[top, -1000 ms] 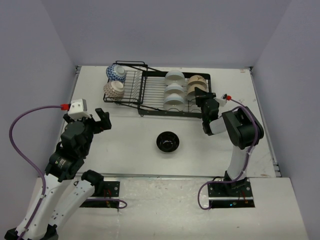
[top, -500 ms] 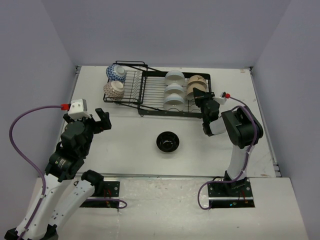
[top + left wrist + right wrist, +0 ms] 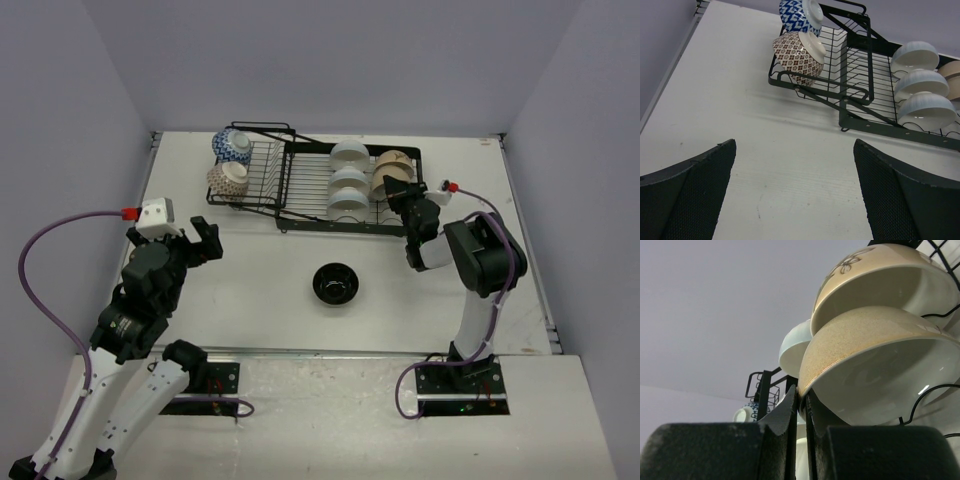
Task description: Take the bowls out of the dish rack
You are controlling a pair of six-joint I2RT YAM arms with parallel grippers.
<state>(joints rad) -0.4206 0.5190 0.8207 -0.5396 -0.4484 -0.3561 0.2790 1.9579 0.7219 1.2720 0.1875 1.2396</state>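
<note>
The black wire dish rack (image 3: pixel 310 190) stands at the back of the table. It holds a blue-and-white bowl (image 3: pixel 233 146), a brown patterned bowl (image 3: pixel 228 180), three white bowls (image 3: pixel 348 180) and two tan bowls (image 3: pixel 393 162). My right gripper (image 3: pixel 400 192) is at the rack's right end. In the right wrist view it (image 3: pixel 802 400) is shut on the lower rim of the speckled tan bowl (image 3: pixel 865 340), which sits just under a flower-marked tan bowl (image 3: pixel 865 270). My left gripper (image 3: pixel 795 200) hangs open over bare table, short of the rack (image 3: pixel 860 95).
A black bowl (image 3: pixel 335 284) sits upright on the table in front of the rack, between the two arms. The table's walls close in at the back and both sides. A purple cable loops off the left arm at the left edge.
My right gripper has crept slightly left and toward the rack, still shut on the tan bowl's rim. The left arm has not moved.
</note>
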